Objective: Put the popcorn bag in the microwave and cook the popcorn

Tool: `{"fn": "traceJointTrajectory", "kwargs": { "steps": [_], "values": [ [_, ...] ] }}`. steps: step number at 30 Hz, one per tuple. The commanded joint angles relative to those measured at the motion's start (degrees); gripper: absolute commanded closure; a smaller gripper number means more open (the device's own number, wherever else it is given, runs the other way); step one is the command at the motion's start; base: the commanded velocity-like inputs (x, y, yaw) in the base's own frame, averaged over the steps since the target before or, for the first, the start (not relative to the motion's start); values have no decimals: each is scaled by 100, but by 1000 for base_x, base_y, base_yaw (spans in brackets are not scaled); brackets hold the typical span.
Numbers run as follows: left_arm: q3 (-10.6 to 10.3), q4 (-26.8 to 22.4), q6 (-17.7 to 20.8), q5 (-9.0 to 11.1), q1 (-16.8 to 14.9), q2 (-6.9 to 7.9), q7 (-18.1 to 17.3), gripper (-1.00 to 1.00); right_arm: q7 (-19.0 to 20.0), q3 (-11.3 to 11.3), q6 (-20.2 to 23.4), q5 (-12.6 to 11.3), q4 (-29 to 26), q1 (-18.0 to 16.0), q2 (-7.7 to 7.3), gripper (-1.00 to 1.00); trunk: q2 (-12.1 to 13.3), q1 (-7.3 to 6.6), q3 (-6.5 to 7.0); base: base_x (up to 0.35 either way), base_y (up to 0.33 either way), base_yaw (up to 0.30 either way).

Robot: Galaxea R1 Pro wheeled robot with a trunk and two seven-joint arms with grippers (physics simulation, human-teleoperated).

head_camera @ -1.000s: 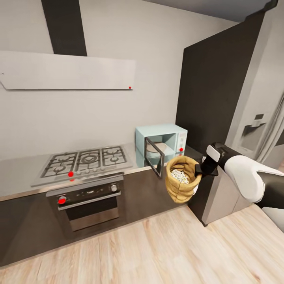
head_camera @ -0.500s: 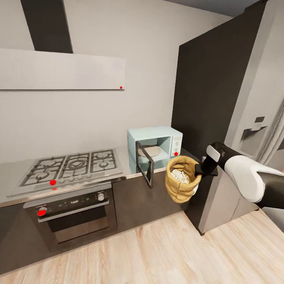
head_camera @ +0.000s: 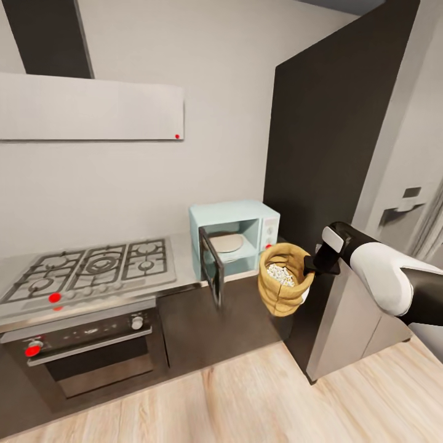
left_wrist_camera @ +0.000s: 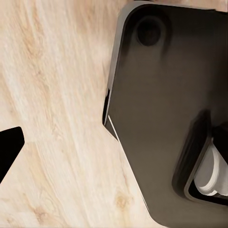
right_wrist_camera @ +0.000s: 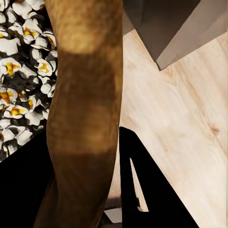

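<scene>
— Where is the popcorn bag (head_camera: 283, 279)?

— Off the countertop (head_camera: 184, 271), in the air just before the microwave (head_camera: 237, 237); the right gripper (head_camera: 311, 264) pinches its rolled rim; its fingers are clamped on the burlap.

— The risk?

— A rim hold lets it tip; popcorn (head_camera: 281, 274) may spill, or the sack may strike the open door (head_camera: 211, 264); left fingers I cannot tell.

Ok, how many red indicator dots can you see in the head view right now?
4. One on the range hood, one on the gas hob front edge, one on the oven panel at left, one partly hidden on the microwave behind the popcorn bag. Others may be hidden.
</scene>
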Motion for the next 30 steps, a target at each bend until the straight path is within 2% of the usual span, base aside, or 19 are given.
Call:
{"fn": "traceJointTrajectory", "kwargs": {
  "steps": [1, 10, 19, 30],
  "values": [
    [23, -6, -3, 5, -1, -1, 9, -100, -59, -52, 17, -30, -7, -2, -1, 100, -10, 6, -10, 260, -245, 190],
    [23, -6, -3, 3, -1, -1, 9, -100, -59, -44, 18, -30, -7, -2, -1, 100, -10, 6, -10, 238, -247, 238],
    [23, -6, -3, 6, -1, -1, 9, -100, -59, -40, 24, -30, -7, -2, -1, 100, -10, 6, -10, 92, -266, 253],
    [23, -6, -3, 6, -1, -2, 9, -100, -68, -42, 24, -30, -7, -2, -1, 100, -10, 6, -10, 2, -66, 253]
  ]
}}
